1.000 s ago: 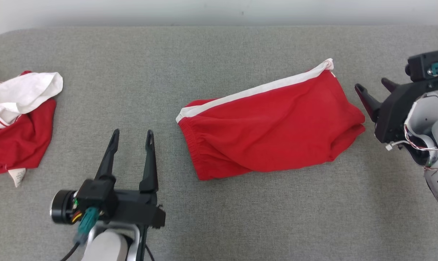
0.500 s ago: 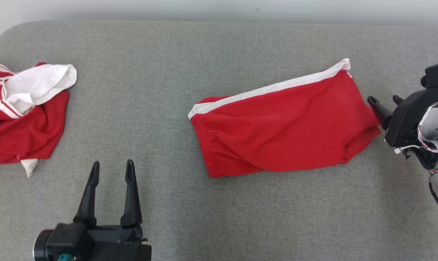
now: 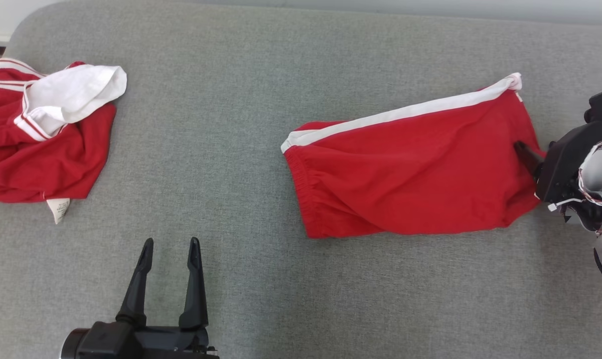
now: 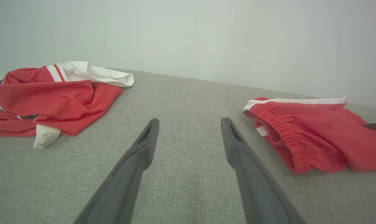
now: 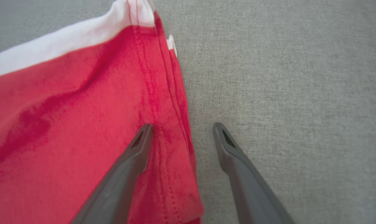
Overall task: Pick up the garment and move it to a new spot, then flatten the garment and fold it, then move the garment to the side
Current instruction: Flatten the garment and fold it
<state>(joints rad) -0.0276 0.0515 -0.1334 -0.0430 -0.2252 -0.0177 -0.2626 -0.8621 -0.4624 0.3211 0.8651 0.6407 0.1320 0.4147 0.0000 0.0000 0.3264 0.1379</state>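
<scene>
The garment (image 3: pixel 410 169) is a pair of red shorts with a white side stripe, lying roughly flat at the centre right of the grey padded table (image 3: pixel 241 124). My right gripper (image 3: pixel 527 154) is at its right hem and open. In the right wrist view the right gripper (image 5: pixel 182 126) straddles the hem of the shorts (image 5: pixel 82 109), one finger over the red cloth, the other over bare table. My left gripper (image 3: pixel 171 242) stands open near the front edge, well left of the shorts. Its wrist view shows the left gripper (image 4: pixel 189 121) holding nothing, with the shorts (image 4: pixel 312 137) to the right.
A second red and white garment (image 3: pixel 42 149) lies crumpled at the table's far left, also seen as a red heap (image 4: pixel 51 99) with a white label. A pale wall (image 4: pixel 206 37) rises behind the table. Bare grey surface lies between the two garments.
The head camera has shifted, sliding the whole scene right. My right gripper has come down and in onto the shorts' right hem. My left gripper has drawn back toward the front edge.
</scene>
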